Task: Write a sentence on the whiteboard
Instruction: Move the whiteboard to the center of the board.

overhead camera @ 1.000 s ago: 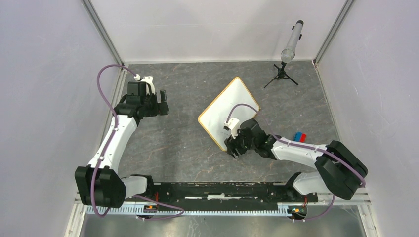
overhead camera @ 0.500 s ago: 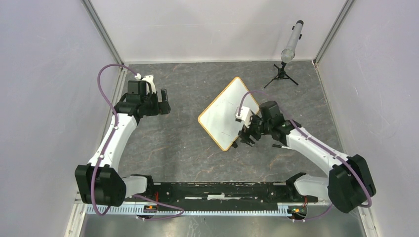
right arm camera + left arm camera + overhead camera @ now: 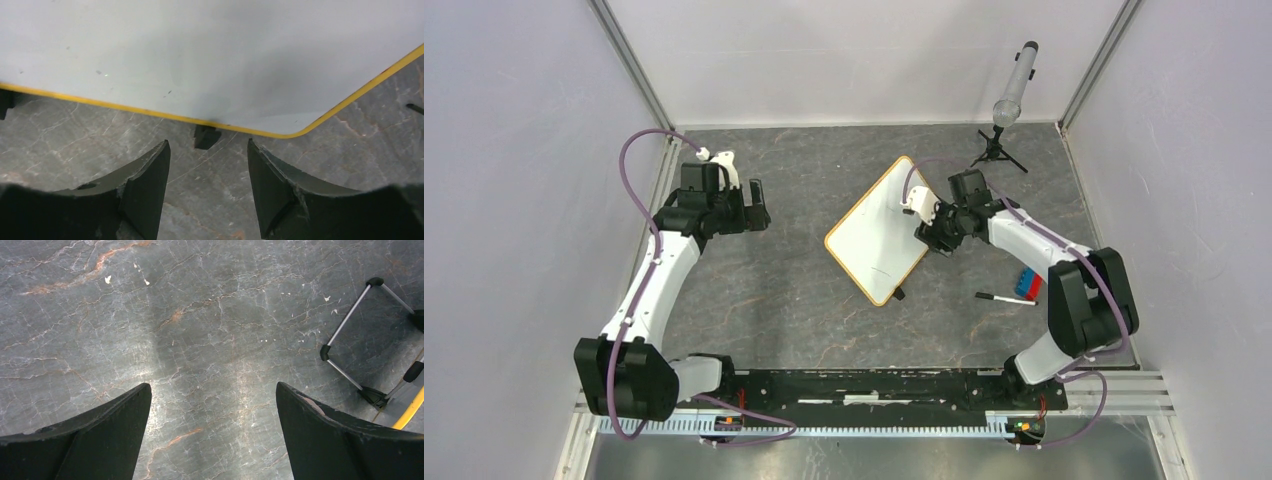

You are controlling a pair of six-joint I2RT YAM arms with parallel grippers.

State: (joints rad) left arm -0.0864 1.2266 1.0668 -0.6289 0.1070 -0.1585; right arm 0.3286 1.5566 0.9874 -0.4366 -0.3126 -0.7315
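Observation:
The whiteboard [image 3: 876,238] stands propped on a folding stand mid-table, turned like a diamond, its face blank. In the right wrist view its white face [image 3: 200,55] and yellow frame fill the top, with two black feet [image 3: 206,136] under the edge. My right gripper [image 3: 932,240] is open and empty at the board's right edge; in its wrist view [image 3: 207,150] the jaws stand apart just short of one of those feet. My left gripper [image 3: 762,207] is open and empty over bare table, well left of the board, as its wrist view [image 3: 213,386] also shows. A black marker [image 3: 1004,297] lies on the table right of the board.
A blue and red eraser [image 3: 1027,284] lies beside the marker. A small black tripod [image 3: 996,155] holding a grey cylinder [image 3: 1015,85] stands at the back right; the legs [image 3: 350,315] of the board's stand show in the left wrist view. Walls close in on three sides.
My right arm has swung from the board's near corner up along its right edge to near its right corner. The marker now shows on the table. The left arm has hardly moved.

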